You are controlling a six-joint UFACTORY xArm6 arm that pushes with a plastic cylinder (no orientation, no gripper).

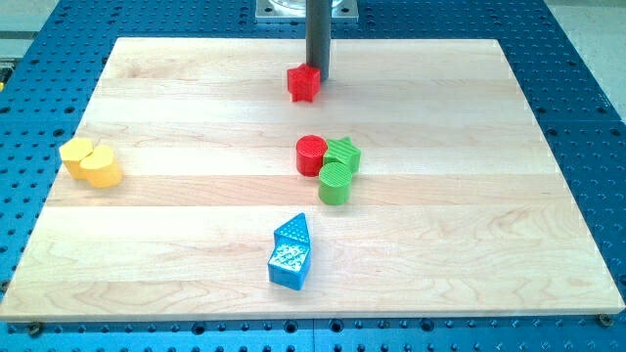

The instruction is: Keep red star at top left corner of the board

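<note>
Red star [303, 84] sits near the view's top edge of the surface [176, 244], roughly mid-width, well apart from the top left corner it is meant for. My tip [319, 78] stands just at the star's right side, touching or nearly so; contact cannot be settled from this angle. There is no gripper on this rig, only the rod, so nothing is held and nothing opens or closes. Judged step: the push is set up or just engaging, with the tip on the correct side to drive the star toward the view's left. Most of the travel is not yet done. Next move calls for a steady leftward slide along the top edge, keeping the tip behind the star's centre so it does not spin off a point and slip past. The lane to the corner looks free of blocks. Elsewhere: a red cylinder [311, 154], a green star [343, 153] and a green cylinder [335, 183] cluster at mid-board, touching; two yellow blocks [91, 162], a many-sided one and one whose shape is unclear, lie near the left edge; two blue blocks [290, 252], a triangle and a cube, sit toward the view's bottom.
</note>
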